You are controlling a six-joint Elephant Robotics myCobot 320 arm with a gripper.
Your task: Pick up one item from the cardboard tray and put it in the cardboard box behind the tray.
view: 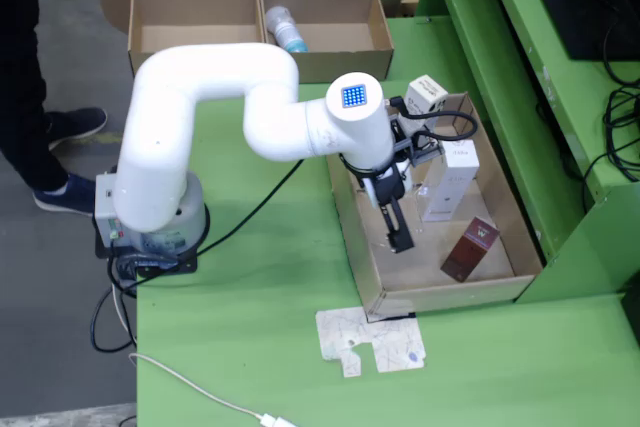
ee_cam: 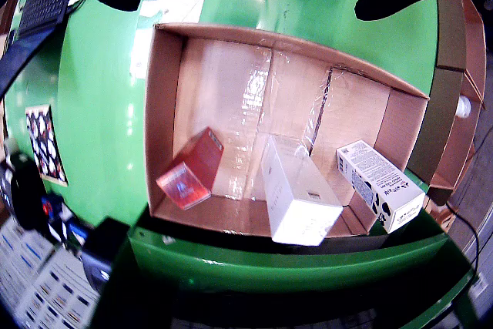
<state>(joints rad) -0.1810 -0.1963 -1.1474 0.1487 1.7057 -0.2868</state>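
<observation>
The tool (view: 401,239) hangs empty over the cardboard tray (view: 354,228), fingers spread at the wrist view's top corners, likely lining up a pick. In that view a red box (ee_cam: 191,169) lies at eight o'clock, a white box (ee_cam: 296,192) at six, and a printed carton (ee_cam: 379,184) at four; its print is unreadable. The cardboard box (view: 187,15) waits behind.

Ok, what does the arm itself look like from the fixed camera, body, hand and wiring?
The arm is glossy white with thick rounded tubular segments. Its last joint carries a round cap with a small blue square panel. It stands on a grey base with black cables trailing away. The hand is black with narrow fingers, and a black cable loop runs beside the wrist.
</observation>
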